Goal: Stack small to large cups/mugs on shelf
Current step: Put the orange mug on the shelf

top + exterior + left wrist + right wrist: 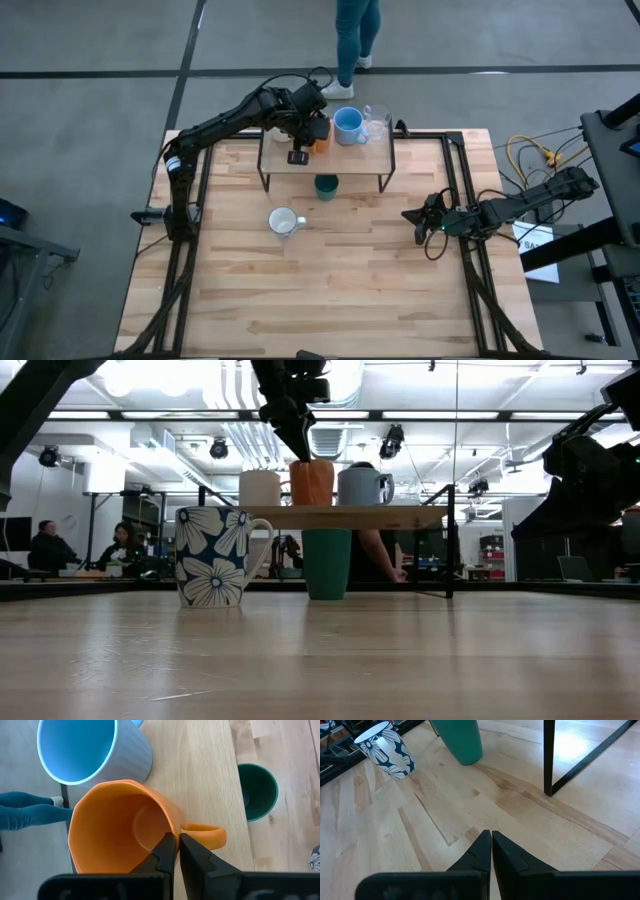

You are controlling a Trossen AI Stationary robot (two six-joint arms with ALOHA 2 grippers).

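Note:
The shelf stands at the table's far side. On it are a white mug, an orange mug, a light blue mug and a clear glass. My left gripper comes down from above, shut on the orange mug. A dark green cup stands on the table at the shelf's near edge. A white mug with dark flowers stands nearer, to its left. My right gripper hovers shut over the table near the right edge, holding nothing. My left gripper pinches the orange mug's rim wall right beside the handle, one finger inside the mug and one outside. The fingers slant down from above. The mug stays upright with its base at the shelf top.
The blue mug sits close beside the orange one. A person's legs are just beyond the table's far edge, and people sit in the room behind. Cables lie off the table's right side. Bare tabletop stretches toward the near edge.

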